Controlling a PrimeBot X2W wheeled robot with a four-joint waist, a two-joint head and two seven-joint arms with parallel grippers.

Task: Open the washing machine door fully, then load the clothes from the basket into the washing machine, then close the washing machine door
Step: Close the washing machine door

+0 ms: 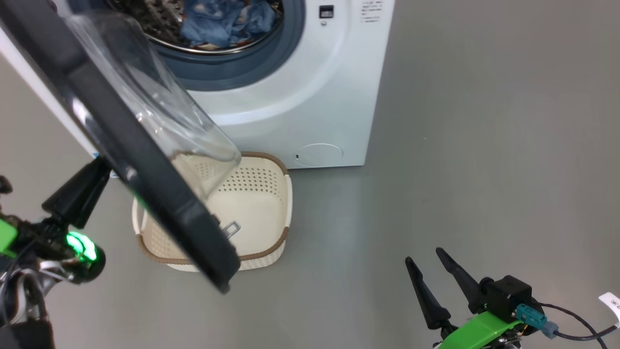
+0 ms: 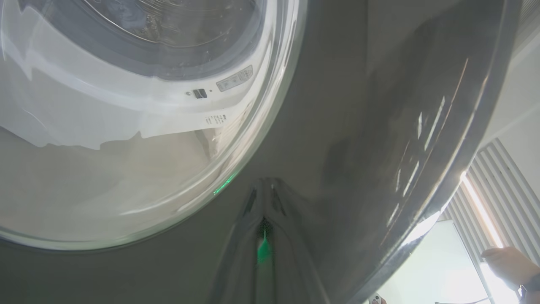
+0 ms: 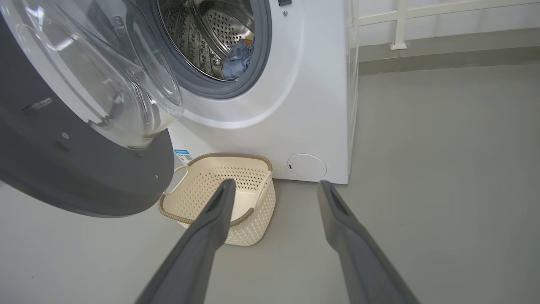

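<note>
My left gripper (image 1: 92, 177), pressed together, leans on the outer face of the large round glossy black door (image 1: 145, 167) (swung partly open); my right gripper (image 1: 425, 257) hangs spread.

We see the washing machine door (image 1: 160, 198) glossy black with a clear glass bowl, the washing machine (image 1: 310, 97) smooth white, its drum (image 3: 228, 25) perforated shiny steel, the clothes (image 1: 227, 22) soft blue cloth, the basket (image 1: 256, 203) matt cream perforated plastic
</note>
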